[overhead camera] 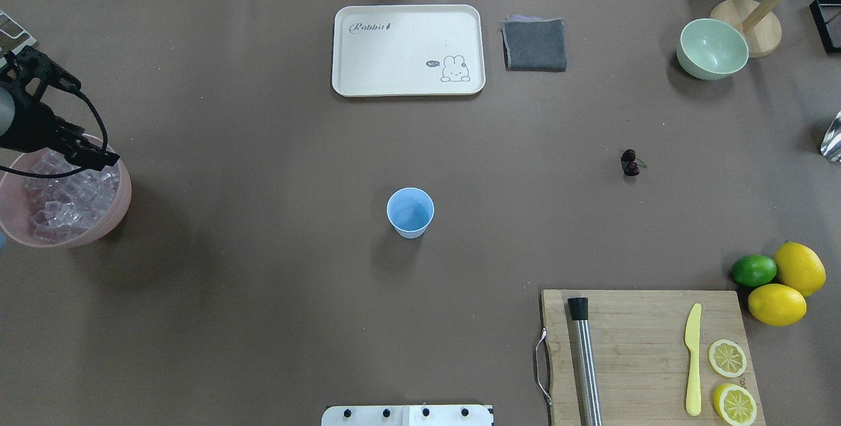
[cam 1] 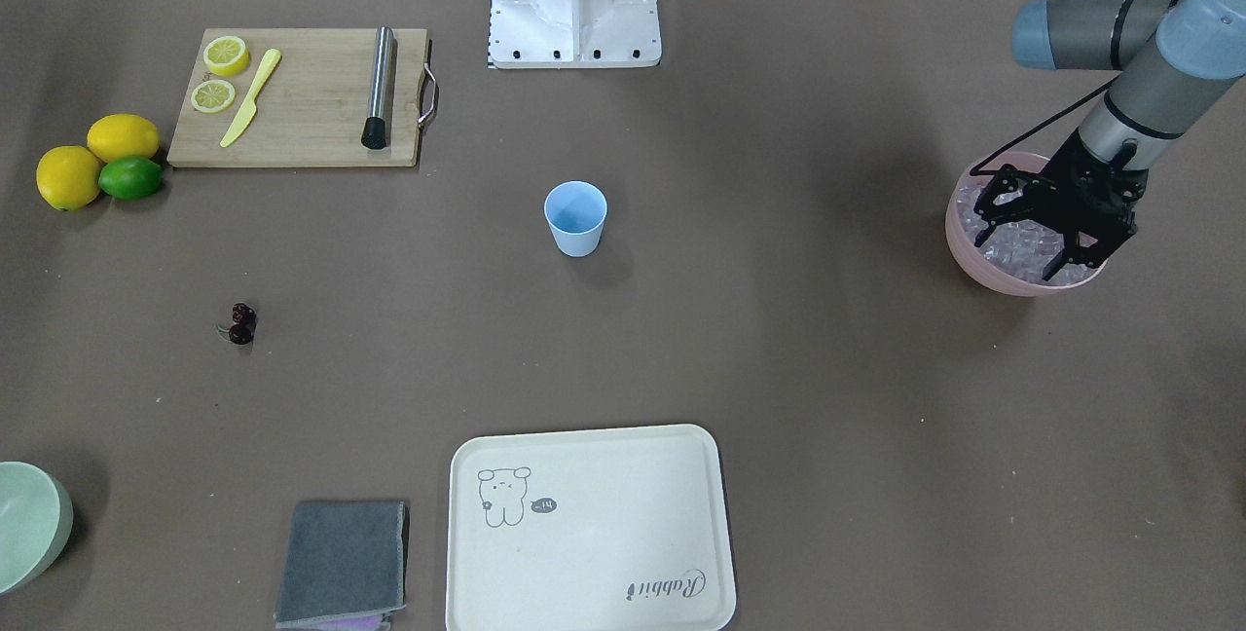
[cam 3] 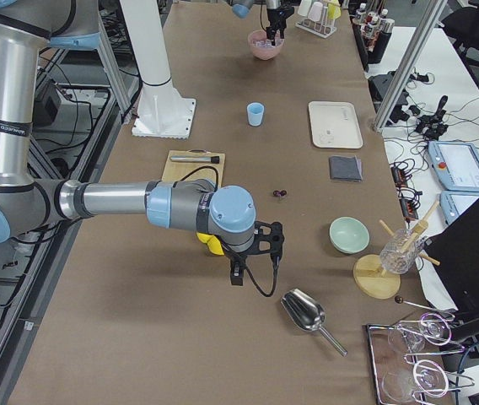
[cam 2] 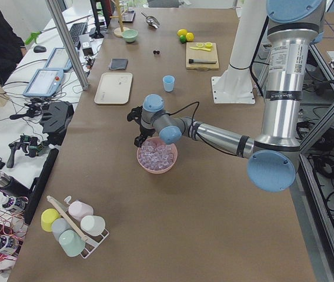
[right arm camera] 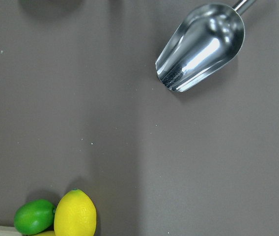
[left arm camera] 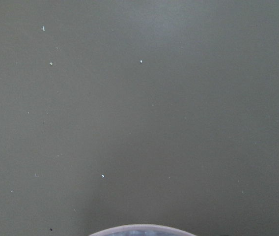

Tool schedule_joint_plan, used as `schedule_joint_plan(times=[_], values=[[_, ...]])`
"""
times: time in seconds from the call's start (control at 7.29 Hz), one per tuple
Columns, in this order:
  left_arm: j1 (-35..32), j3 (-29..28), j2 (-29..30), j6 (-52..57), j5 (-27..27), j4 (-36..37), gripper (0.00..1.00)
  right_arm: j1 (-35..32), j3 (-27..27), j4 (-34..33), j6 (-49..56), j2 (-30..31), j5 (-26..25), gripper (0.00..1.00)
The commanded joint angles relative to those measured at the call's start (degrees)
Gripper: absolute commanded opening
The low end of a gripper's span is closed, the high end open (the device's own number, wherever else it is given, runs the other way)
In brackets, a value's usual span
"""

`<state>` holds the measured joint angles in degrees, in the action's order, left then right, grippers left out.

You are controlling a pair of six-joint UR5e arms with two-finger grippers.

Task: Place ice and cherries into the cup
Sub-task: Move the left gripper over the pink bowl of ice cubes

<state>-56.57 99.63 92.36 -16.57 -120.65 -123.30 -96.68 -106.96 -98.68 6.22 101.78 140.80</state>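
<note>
Beneath left gripper [cam 1: 1024,251]: ice [cam 1: 973,209] in pink bowl [cam 1: 985,273].

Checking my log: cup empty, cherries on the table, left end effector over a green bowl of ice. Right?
No: the bowl of ice under the left end effector is pink, not green, as the front-facing view shows. The cup is empty and the cherries lie on the table.

There are two whole lemons [overhead camera: 799,268], one lime [overhead camera: 754,270], two lemon halves [overhead camera: 727,358], two cherries [overhead camera: 630,162], one blue cup [overhead camera: 410,210], two bowls [overhead camera: 713,51], one tray [overhead camera: 407,51], one cloth [overhead camera: 534,45], one board [overhead camera: 637,347], one knife [overhead camera: 692,360], one metal rod [overhead camera: 585,360], one scoop [right arm camera: 201,46]. Ice cubes [overhead camera: 66,206]: too many to count.
</note>
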Motion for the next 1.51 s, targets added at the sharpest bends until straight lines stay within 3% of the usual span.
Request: schedule_joint_plan(times=[0.0, 1.37], values=[[0.06, 0.03, -0.6, 0.31, -0.11, -0.19, 0.86, 0.0, -0.18, 0.07, -0.6, 0.0, 0.0, 1.0], [1.46, -1.64, -1.13, 1.63, -0.02, -0.36, 0.85, 0.0, -0.62, 0.15, -0.95, -0.18, -0.09, 1.0]])
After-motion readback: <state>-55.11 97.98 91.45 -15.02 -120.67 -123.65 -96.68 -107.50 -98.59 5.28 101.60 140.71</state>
